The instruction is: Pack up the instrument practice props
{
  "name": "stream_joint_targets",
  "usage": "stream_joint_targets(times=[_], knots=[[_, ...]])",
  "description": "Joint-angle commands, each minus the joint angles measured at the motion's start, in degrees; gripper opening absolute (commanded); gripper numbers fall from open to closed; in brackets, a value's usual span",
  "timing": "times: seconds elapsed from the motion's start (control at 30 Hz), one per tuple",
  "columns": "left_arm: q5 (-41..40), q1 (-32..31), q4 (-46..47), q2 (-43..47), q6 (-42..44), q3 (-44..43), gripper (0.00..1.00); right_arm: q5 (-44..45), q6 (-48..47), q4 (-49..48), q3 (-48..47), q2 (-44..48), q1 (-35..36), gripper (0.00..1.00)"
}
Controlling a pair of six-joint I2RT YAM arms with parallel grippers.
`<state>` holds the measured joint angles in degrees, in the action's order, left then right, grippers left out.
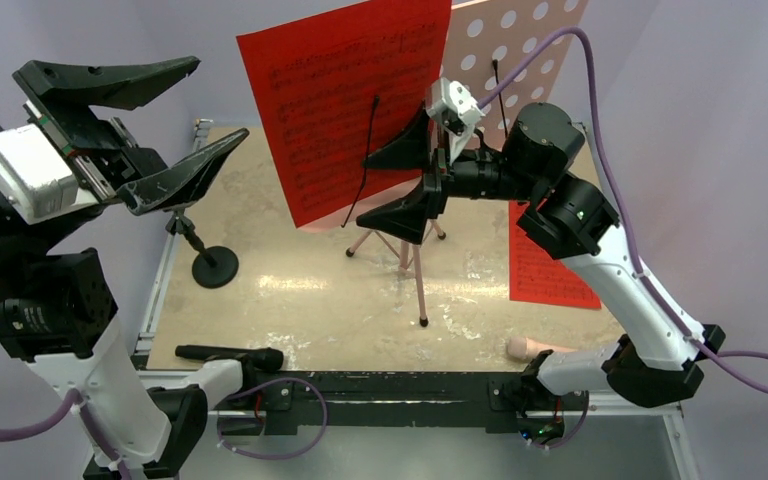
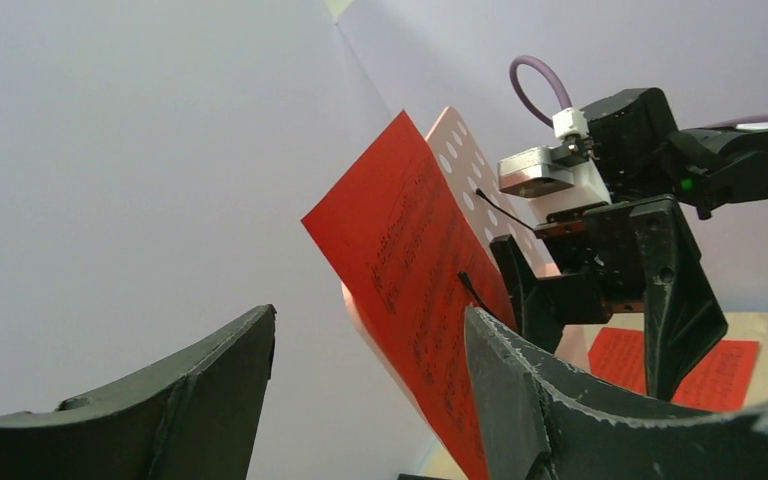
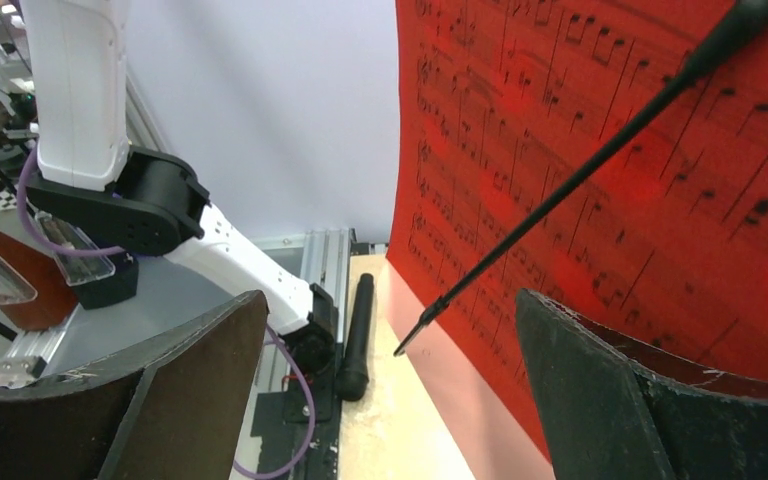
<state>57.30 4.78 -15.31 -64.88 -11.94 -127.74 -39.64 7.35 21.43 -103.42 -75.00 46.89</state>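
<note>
The pink music stand point(image 1: 525, 45) stands at the back of the table on thin tripod legs point(image 1: 419, 275). A red printed sheet point(image 1: 345, 105) leans on its desk, with a thin black wire arm point(image 1: 370, 140) across it. A second red sheet point(image 1: 545, 265) lies flat on the right. The peach tube point(image 1: 535, 347) lies at the near edge. The black round-base peg stand point(image 1: 212, 265) stands at left. My right gripper point(image 1: 362, 187) is open and empty, close in front of the upright sheet point(image 3: 600, 200). My left gripper point(image 1: 220, 100) is open and empty, raised high at left, facing the sheet point(image 2: 410, 270).
A black microphone point(image 1: 230, 353) lies along the near table edge by the left arm's base; it also shows in the right wrist view point(image 3: 357, 335). Purple-white walls close in the back and sides. The metal table frame point(image 1: 160, 290) runs along the left.
</note>
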Motion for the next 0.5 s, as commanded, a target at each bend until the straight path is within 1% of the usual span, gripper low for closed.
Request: stream_joint_targets(times=[0.0,0.13,0.23,0.3,0.4,0.47], knots=[[4.6,0.5,4.5,-2.4,-4.7,-0.1,0.73,0.5,2.2,-3.6,-4.3,-2.0,0.7,0.99],[4.0,0.4,5.9,-3.5,-6.1,-0.5,0.72,-1.4,0.6,-3.6,-5.7,-2.6,1.6,0.99],[3.3,0.4,8.2,-4.6,-7.4,-0.6,0.73,-2.6,-1.6,-3.0,-5.4,-2.0,2.1,0.98],[3.1,0.4,9.4,-6.3,-8.0,-1.9,0.74,-3.1,-3.6,-2.8,-4.4,-1.2,2.5,0.98],[3.1,0.4,9.8,-8.4,-7.7,-5.1,0.72,-3.2,-6.1,-2.5,-3.0,0.4,3.1,0.98],[2.6,0.4,10.4,-8.5,-6.6,-5.6,0.74,-3.0,-7.0,-2.3,-2.4,1.2,3.6,0.98]])
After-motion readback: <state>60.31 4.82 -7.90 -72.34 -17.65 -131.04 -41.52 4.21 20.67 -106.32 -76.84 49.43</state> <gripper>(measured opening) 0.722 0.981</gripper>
